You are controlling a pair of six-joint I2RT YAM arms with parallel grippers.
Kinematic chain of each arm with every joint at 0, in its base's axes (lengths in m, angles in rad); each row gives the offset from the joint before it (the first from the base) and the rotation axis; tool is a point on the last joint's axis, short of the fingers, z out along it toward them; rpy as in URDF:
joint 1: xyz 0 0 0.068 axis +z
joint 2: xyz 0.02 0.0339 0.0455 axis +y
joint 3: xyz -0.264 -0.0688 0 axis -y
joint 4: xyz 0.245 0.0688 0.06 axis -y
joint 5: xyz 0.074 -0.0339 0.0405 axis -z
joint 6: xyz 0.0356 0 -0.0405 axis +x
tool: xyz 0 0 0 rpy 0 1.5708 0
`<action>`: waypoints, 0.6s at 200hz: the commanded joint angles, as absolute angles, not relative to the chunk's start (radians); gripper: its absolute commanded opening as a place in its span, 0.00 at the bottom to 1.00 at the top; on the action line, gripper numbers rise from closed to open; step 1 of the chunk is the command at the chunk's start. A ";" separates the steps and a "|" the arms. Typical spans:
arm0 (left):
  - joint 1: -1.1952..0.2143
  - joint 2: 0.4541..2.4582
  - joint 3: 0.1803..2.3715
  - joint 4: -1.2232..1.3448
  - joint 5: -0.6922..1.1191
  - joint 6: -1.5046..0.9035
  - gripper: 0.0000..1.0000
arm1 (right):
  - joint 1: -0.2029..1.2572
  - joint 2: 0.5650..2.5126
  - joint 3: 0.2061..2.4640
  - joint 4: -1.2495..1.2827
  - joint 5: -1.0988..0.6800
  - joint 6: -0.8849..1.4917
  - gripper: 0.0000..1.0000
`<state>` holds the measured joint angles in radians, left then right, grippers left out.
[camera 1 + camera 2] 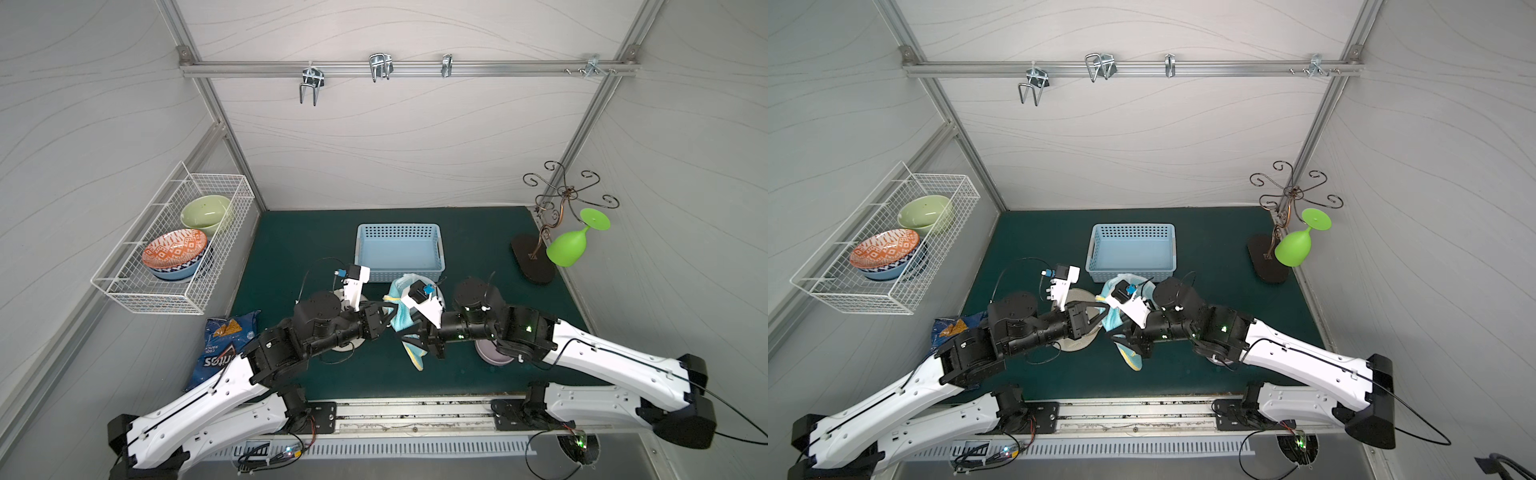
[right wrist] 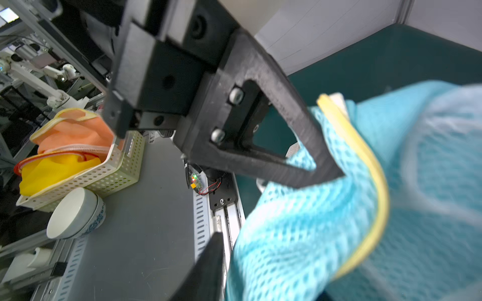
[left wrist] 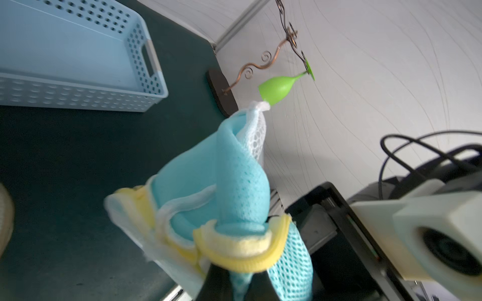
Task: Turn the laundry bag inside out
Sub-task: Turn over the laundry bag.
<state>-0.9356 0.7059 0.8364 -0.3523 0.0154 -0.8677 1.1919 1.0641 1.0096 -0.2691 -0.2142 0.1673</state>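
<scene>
As both top views show, the laundry bag (image 1: 402, 318), blue mesh with yellow trim, hangs over the desk (image 1: 291, 249) between left pincer (image 1: 388, 319) and right pincer (image 1: 410, 338). Left wrist view: left pincer clamped on mesh beside the trim. Right wrist view: right pincer half hidden by mesh; jaws apart, not gripping.

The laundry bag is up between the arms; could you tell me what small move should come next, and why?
Probably slide the right gripper to a spot further along the yellow rim and close. The left gripper is shut on the laundry bag at its rim, while the right jaws stand parted beside it.
</scene>
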 commanded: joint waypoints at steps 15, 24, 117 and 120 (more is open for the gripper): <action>-0.930 0.635 0.874 -0.392 -0.165 -0.896 0.00 | 1.199 1.047 0.982 -0.275 0.018 0.256 0.66; -0.930 0.625 0.875 -0.395 -0.181 -0.897 0.00 | 1.200 1.052 0.972 -0.277 0.038 0.273 0.67; -0.930 0.571 0.826 -0.326 -0.292 -0.905 0.00 | 1.237 1.075 0.871 -0.007 -0.184 0.274 0.37; -0.930 0.572 0.832 -0.337 -0.295 -0.904 0.00 | 1.237 1.076 0.875 -0.013 -0.179 0.273 0.31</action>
<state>-0.9329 0.5838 0.8074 -0.4294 -0.2436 -0.8993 1.2312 1.0527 0.8719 -0.0799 -0.1192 0.2668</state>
